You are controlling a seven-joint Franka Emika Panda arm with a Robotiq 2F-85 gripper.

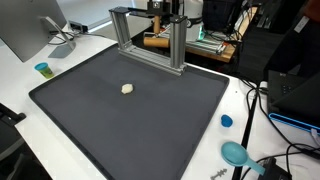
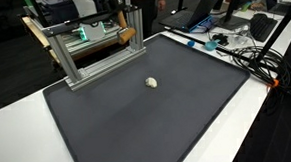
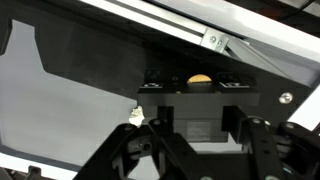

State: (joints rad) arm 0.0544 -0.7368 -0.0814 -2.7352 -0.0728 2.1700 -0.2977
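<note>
**Gripper at the Aluminium Frame: Current State**

1. Gripper. In the wrist view you see the gripper [image 3: 195, 138] entering from the bottom edge, with its finger linkages to either side of the picture's centre. The area is dark and the fingertips cannot be made out. The claw is partly open, but you cannot tell from these views whether it is pinching anything.

2. Nearest thing. A dark block [image 3: 195, 105] sits directly ahead of the gripper, between the two linkages. You cannot tell whether the claw is pinching it. A rounded tan piece [image 3: 200, 80] shows just above the block, and a small white fleck [image 3: 140, 115] lies at its left edge.

3. Frame. The aluminium frame [image 1: 148, 40] [image 2: 89, 54] stands upright at the far edge of the black mat [image 1: 100, 130] [image 2: 138, 131]. In the wrist view its pale rail runs diagonally across the top and carries a corner bracket [image 3: 213, 41].

4. Mat. A cream lump [image 1: 127, 88] [image 2: 151, 82] lies alone near the middle of the mat, well apart from the frame and the gripper.

5. Surroundings. In an exterior view, note a blue cap [image 1: 226, 121] and a teal dish [image 1: 235, 153] on the white table beside the mat, and a small cup [image 1: 42, 69] near the monitor [image 1: 25, 30].
</note>
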